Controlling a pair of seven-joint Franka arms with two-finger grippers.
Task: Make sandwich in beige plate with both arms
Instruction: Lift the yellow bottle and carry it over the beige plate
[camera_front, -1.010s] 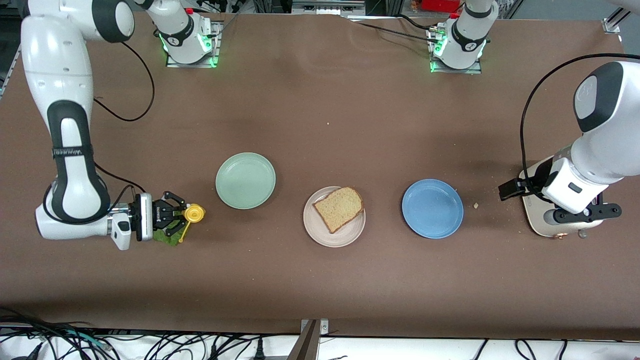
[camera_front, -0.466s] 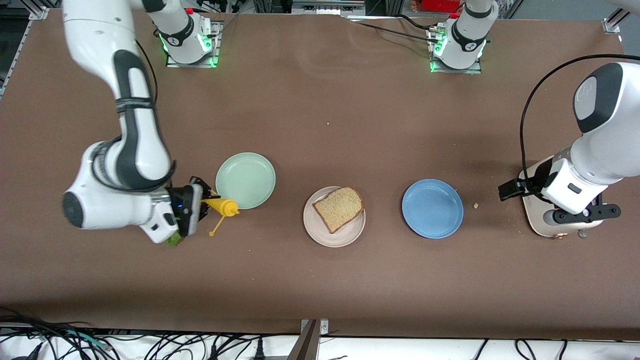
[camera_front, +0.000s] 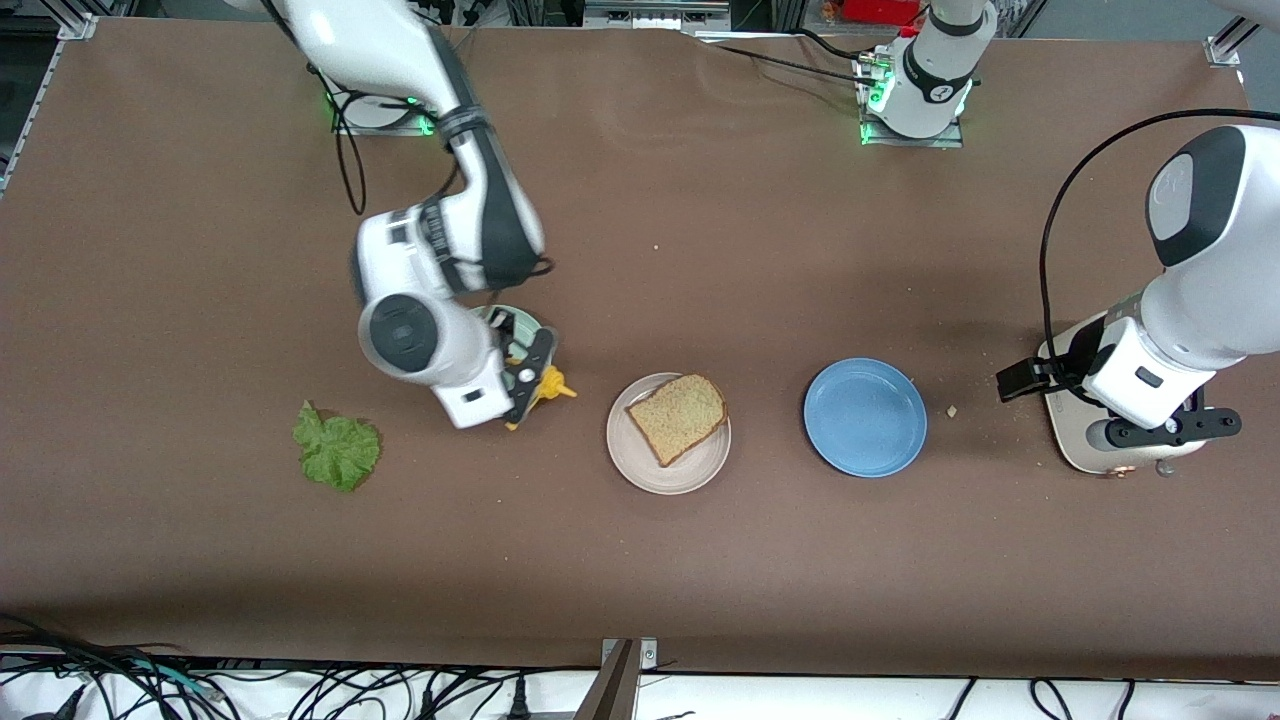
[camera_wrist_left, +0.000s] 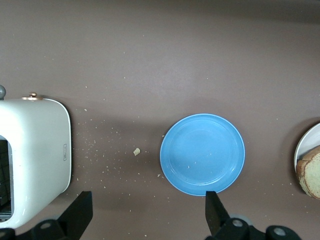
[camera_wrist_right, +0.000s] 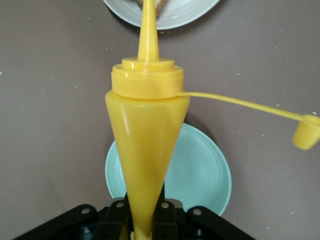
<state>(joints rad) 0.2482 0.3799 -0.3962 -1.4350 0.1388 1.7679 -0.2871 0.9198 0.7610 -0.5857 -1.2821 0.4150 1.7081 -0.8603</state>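
A yellow bottle (camera_wrist_right: 145, 150) is clamped in the right hand (camera_front: 528, 375) over the green plate (camera_wrist_right: 200, 175). The left hand (camera_wrist_left: 147, 220) is held apart beside the toaster (camera_wrist_left: 30, 155).

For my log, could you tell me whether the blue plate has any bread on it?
No, the blue plate is bare.

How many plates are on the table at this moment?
3: the beige plate with bread mid-table, the blue plate toward the left arm's end, the mint-green plate mostly under the right claw.
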